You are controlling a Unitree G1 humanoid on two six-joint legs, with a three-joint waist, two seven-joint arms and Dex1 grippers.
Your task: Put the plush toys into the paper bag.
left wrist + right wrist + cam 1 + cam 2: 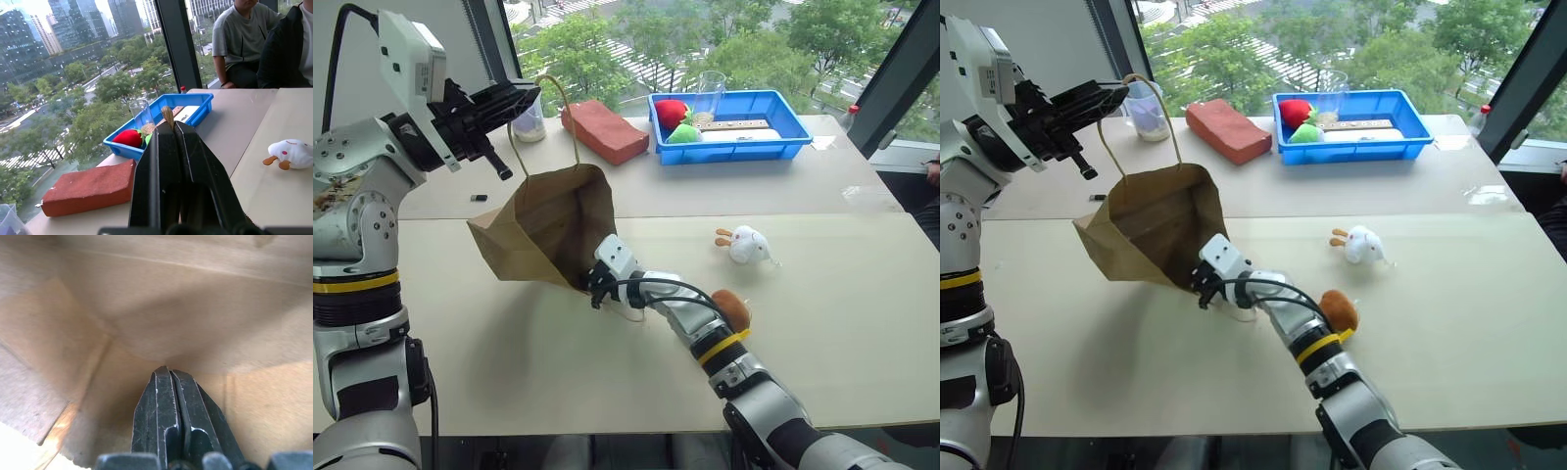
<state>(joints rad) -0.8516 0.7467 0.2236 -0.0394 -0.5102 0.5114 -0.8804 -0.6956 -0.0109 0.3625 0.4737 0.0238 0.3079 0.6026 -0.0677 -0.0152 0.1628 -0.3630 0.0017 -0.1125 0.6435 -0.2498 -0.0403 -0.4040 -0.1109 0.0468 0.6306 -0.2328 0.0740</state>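
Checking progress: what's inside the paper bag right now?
The right gripper, fingers shut, reaches into the bag; only bare paper shows there. Deeper corners are hidden. The white bunny and brown toy lie on the table.

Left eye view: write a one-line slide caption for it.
Left gripper lifts the paper bag by its cord handle; right gripper at its mouth; both plush toys on the table.

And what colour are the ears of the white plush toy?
Orange; the white plush toy shows them best in the left wrist view.

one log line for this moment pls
left gripper: shut on bag handle | right gripper: shut, inside paper bag | plush toys: on table
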